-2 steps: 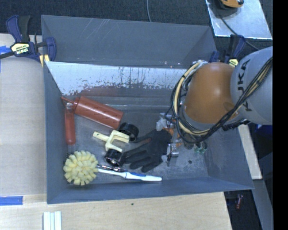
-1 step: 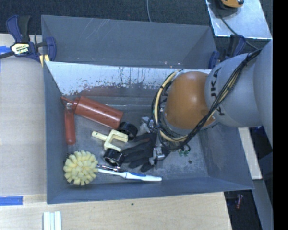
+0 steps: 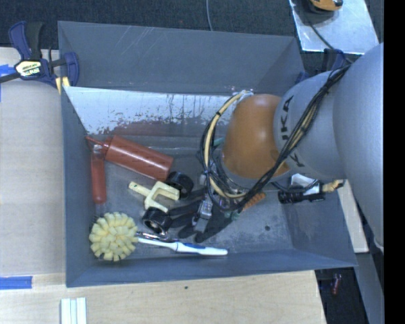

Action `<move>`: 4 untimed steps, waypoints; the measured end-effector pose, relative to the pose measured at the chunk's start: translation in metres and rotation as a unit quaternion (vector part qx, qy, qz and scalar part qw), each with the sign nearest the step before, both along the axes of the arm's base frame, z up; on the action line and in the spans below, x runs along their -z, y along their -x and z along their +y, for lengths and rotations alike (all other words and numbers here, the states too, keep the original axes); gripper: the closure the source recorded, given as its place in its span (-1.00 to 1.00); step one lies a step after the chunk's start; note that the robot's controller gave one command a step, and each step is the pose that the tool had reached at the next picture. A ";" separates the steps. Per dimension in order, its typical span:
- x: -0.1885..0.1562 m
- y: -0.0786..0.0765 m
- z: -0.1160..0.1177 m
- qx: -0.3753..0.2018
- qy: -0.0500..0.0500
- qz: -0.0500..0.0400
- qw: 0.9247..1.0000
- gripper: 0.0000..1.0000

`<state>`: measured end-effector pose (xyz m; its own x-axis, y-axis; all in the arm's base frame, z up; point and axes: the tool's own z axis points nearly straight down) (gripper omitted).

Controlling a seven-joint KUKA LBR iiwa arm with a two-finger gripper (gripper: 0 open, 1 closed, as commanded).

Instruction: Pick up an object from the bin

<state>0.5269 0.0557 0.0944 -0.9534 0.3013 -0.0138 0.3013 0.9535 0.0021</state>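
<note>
I have the gripper [image 3: 204, 223] low in the bin [image 3: 189, 66], near the front wall and about midway along it, with the arm's orange cover [image 3: 253, 140] bulking above it and hiding much of the tool. From this angle I cannot tell whether the gripper is wide or narrow, and I see nothing clearly caught in it, so I judge the pick as not yet made: this looks like the reach-and-close stage, not the lift. Nearest the tool lie a jumble of black parts [image 3: 158, 219] just to its left and a white-and-blue toothbrush [image 3: 182, 247] lying flat along the front wall, its handle end just below the gripper. A small pale yellow plastic piece [image 3: 158, 193] sits a little farther left and back. Well apart are a round yellow scrubber [image 3: 113, 235] in the front left corner and a reddish-brown cylinder [image 3: 138, 156] towards the back left. For the next move I would want a firm close on one item of that near cluster, probably the black parts or the toothbrush, then a straight lift, watching that neighbours touching it do not drag up with it.
</note>
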 end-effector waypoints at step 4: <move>0.001 0.012 -0.001 0.131 -0.002 0.001 0.991 1.00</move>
<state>0.5147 0.0546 0.0929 -0.8424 0.5388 -0.0099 0.5388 0.8424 0.0045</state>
